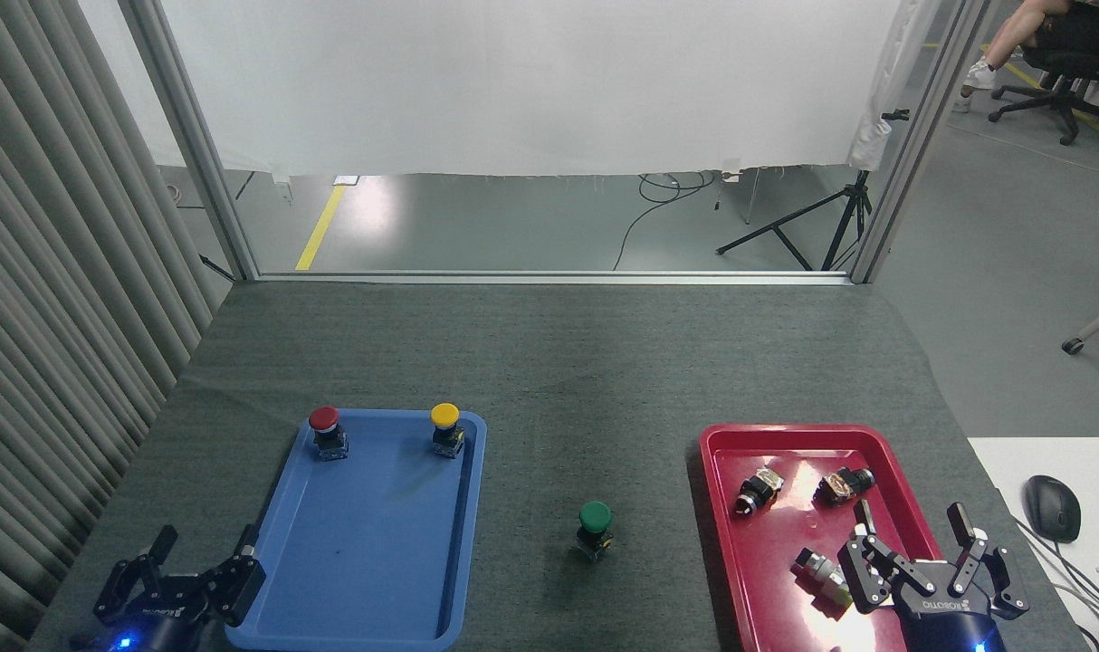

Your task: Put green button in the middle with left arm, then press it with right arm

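ROBOTIQ, mirrored, apparently marks right pincer (912, 521).

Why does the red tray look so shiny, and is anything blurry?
Head view: overhead light glares white off the red tray floor and off the floor beyond the table; the green button casts a soft shadow on the mat; everything looks sharp.

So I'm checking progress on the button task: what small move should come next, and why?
Probably swing the right end effector left toward the green button, closing it on the way for a press. The button already stands upright on the bare mat between the trays, and the left end effector sits open and clear of it.
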Robot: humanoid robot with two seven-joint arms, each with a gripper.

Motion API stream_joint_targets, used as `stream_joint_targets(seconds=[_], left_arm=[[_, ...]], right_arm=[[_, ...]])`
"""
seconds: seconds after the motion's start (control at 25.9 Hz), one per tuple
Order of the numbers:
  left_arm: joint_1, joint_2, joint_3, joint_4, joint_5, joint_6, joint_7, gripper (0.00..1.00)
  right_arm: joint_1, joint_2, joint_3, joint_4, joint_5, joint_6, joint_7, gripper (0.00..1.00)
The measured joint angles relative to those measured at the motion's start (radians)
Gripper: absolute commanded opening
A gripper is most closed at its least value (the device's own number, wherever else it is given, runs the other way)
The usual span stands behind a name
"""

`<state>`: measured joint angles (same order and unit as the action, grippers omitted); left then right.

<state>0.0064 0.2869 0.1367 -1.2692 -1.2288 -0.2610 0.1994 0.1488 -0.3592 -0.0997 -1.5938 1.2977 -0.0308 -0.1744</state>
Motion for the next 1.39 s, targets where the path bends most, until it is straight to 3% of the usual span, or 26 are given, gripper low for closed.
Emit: stream_joint_targets(seconds=[1.39], left_arm=[[0.023, 0.011, 0.02, -0.029, 0.028, -0.038, 0.007, 0.99]], right_arm=[[0.0, 0.001, -0.007, 0.0, 0.0, 0.001, -0.001, 1.0]])
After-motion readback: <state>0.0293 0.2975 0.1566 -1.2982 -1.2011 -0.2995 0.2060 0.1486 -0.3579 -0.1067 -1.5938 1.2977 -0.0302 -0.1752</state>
